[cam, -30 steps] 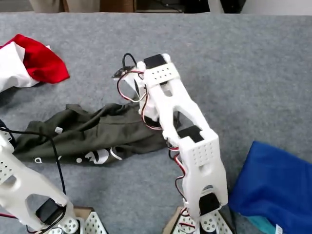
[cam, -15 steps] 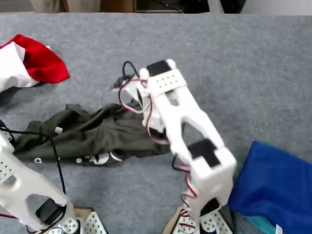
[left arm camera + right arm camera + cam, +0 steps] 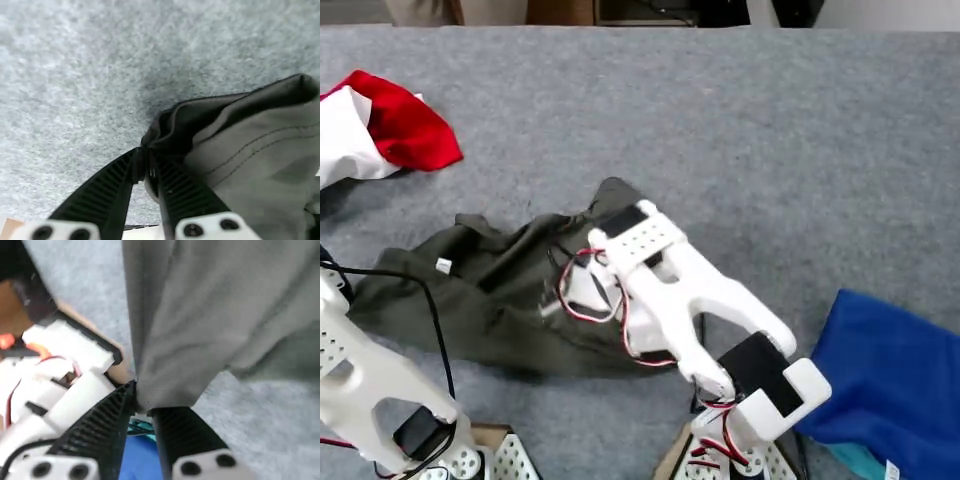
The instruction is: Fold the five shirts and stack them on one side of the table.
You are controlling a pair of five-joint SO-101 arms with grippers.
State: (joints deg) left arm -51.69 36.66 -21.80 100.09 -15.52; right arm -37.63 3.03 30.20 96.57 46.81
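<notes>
Dark shirt: lay crumpled and half spread on the grey table, near the arms and left of the middle.
Left claw: pressed together on a bunched fold at the shirt's edge, low over the table.
Right claw: pinching another edge of the same shirt, with the cloth draped from it.
Handling: it looked light, limp and quick to crease, not fragile. It would likely sag between the two grips unless drawn taut.
Where to hold: probably best at seamed edges or corners, where doubled cloth gives the claws more to bite on.
Other shirts: a red and white one lay bunched at the far left, and a blue one at the near right, both well apart from the dark shirt.
</notes>
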